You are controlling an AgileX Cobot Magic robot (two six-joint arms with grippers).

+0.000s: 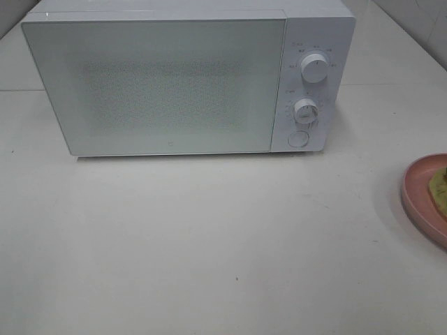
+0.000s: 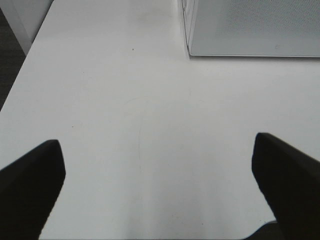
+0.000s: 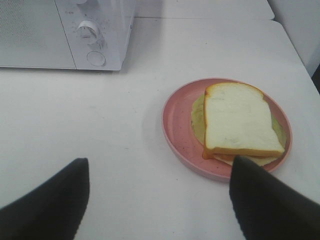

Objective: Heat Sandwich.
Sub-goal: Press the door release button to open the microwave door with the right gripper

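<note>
Microwave sits at the back of the white table, door shut and facing the arms. Controls are on its right side: upper dial, lower dial, round button below them.

The sandwich lies flat on the pink plate, off to the right and in front of the microwave, well apart from it. Top slice is skewed over the lettuce. The high view catches only the plate's edge.

Left gripper: fingers spread wide, nothing between them, over bare table near the microwave's front left corner. Likely parked there to deal with the door.

Right gripper: also wide apart and empty, looking at the plate, near it but not touching. The spread looks right for taking the plate rim or the sandwich.

Judgement: task is at the start. Door has to be opened before anything goes in. Risk: a loose stack, so the top slice could slide if the plate is tilted.
</note>
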